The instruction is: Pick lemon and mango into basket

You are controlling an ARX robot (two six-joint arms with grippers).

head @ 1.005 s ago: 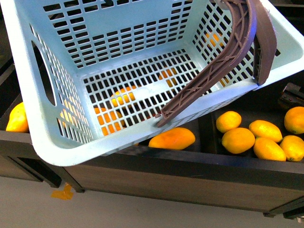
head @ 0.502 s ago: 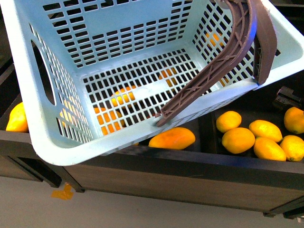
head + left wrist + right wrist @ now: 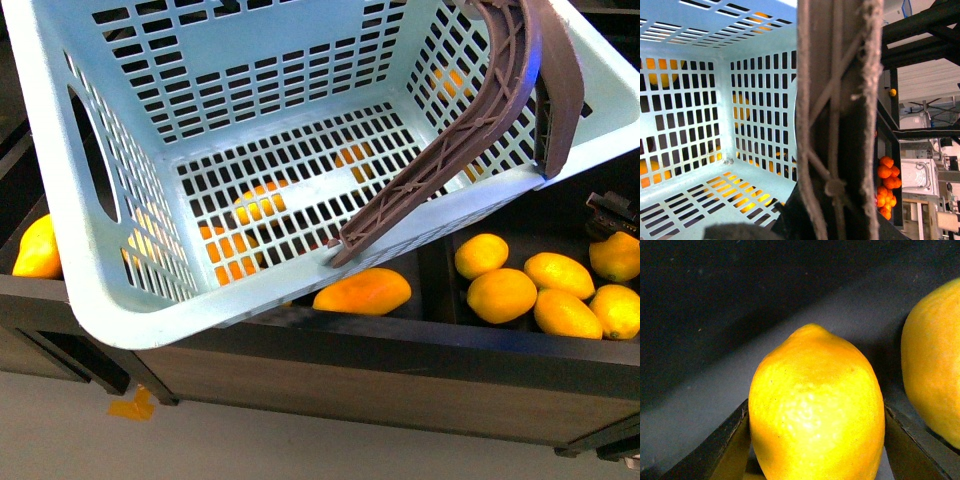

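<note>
The light teal basket fills the front view, held up and tilted, its brownish-purple handle swung across its right side. It is empty inside; fruit shows through the slots. In the left wrist view my left gripper is shut on the basket's handle, with the inside of the basket beyond. My right gripper is at the far right over the lemon bin. In the right wrist view it is shut on a lemon, which also shows in the front view. A mango lies in the bin under the basket's front edge.
Several more lemons lie in the right bin, one right beside the held lemon. Another yellow fruit lies at the far left. A dark shelf front edge runs below. Orange fruit is piled on a distant rack.
My right gripper has shifted slightly at the far right edge and come down onto the lemon there, which now sits a little lower. The basket has barely moved.
</note>
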